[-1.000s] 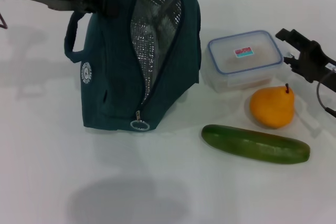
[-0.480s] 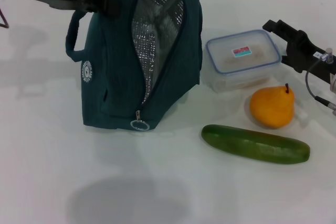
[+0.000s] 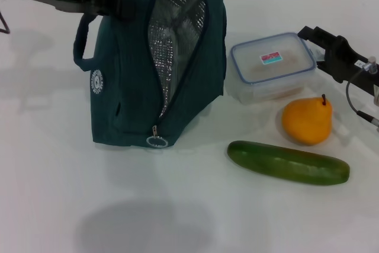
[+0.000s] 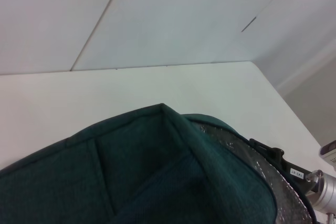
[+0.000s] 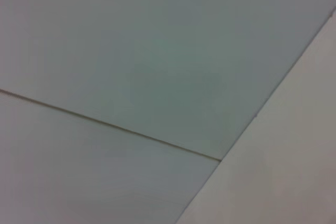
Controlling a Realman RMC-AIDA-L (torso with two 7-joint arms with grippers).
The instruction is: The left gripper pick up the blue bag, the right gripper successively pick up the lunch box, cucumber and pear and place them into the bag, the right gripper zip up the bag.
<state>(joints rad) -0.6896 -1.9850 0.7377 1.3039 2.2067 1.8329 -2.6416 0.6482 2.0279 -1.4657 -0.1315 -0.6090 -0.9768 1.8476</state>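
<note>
The blue bag stands upright at the left, unzipped, its silver lining facing right and its ring zipper pull low at the front. My left gripper is shut on the bag's top by the handles; the left wrist view shows the bag's top fabric. Right of the bag sits the lunch box. My right gripper is at the box's right end, open, one finger along its far corner. The pear stands in front of the box. Nearer me lies the cucumber.
Everything rests on a white table, with bare surface in front of the bag and at the left. The right wrist view shows only plain wall panels and part of the table top. A cable loops off the right arm near the pear.
My right gripper has moved left and closed in on the lunch box's right end. The box has shifted slightly left. The bag and left gripper have held still.
</note>
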